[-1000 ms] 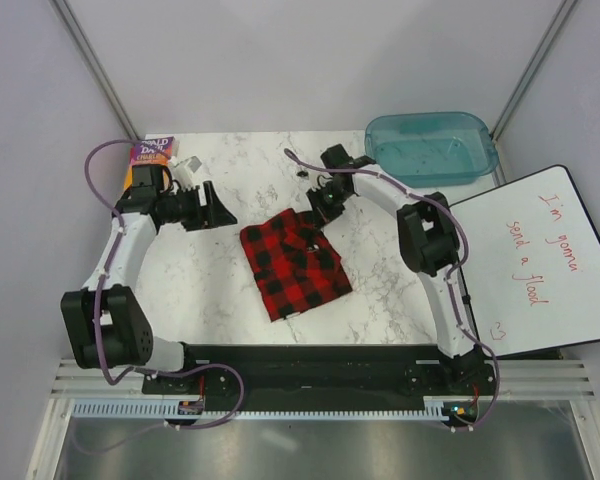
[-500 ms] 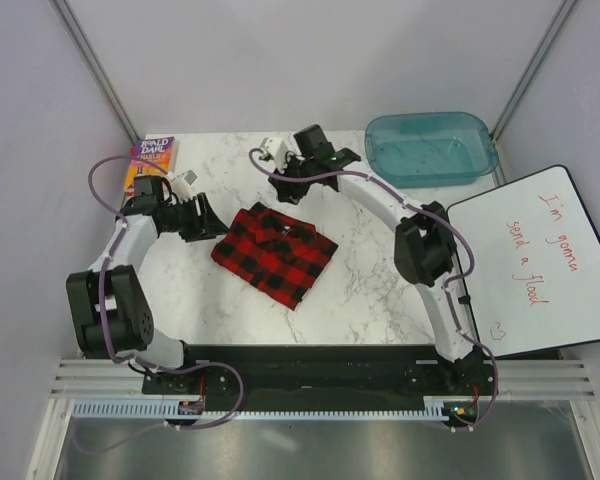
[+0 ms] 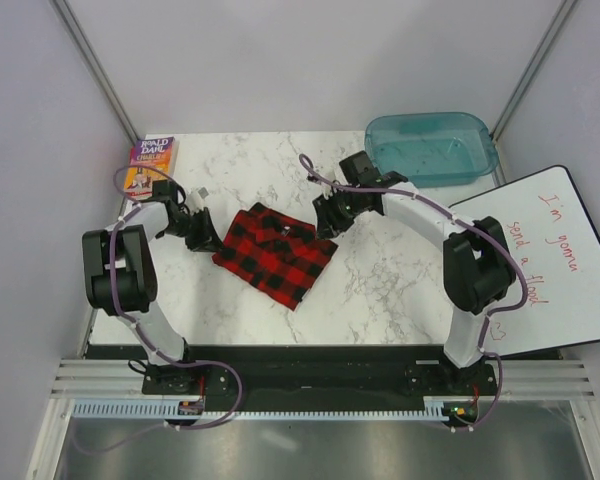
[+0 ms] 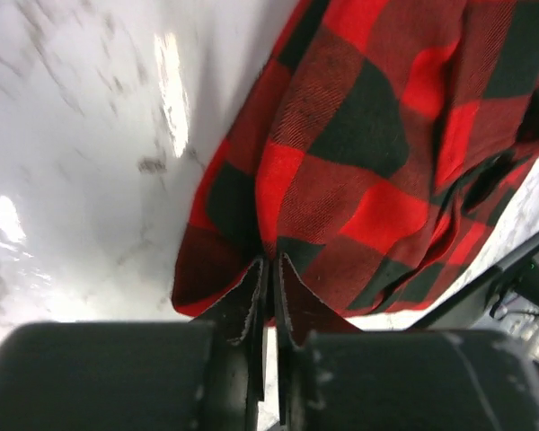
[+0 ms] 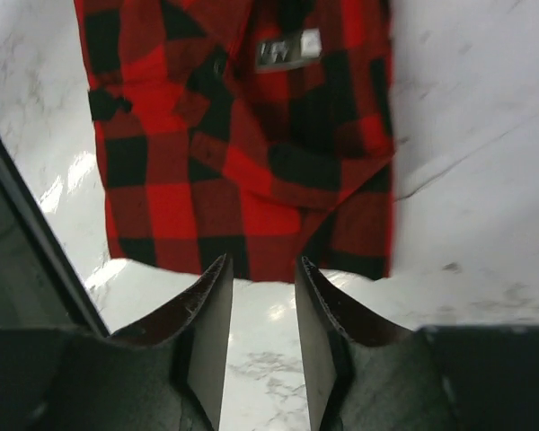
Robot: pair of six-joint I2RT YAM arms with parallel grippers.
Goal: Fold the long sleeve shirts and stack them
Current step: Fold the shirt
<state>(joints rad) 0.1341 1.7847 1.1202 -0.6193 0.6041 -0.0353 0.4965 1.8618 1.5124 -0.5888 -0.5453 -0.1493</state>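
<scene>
One long sleeve shirt (image 3: 275, 255) lies folded into a small red-and-black plaid bundle on the marble table (image 3: 380, 290). My left gripper (image 3: 206, 236) is low at the bundle's left edge. In the left wrist view its jaws are shut, tips (image 4: 271, 262) pinching the shirt (image 4: 368, 153) at its hem, with a crease running up from them. My right gripper (image 3: 327, 222) hovers at the bundle's far right corner. Its jaws stand open (image 5: 260, 265) with bare marble between them, just short of the shirt (image 5: 242, 171). A white label (image 5: 288, 50) shows on the fabric.
A colourful paperback book (image 3: 152, 160) lies at the table's back left corner. A teal plastic tub (image 3: 430, 146) stands at the back right. A whiteboard (image 3: 550, 265) with red writing lies along the right side.
The shirt was turned and slid left. The right gripper let go, swung to the back, then returned to the shirt's right corner. The left gripper reached the left edge and shut.
</scene>
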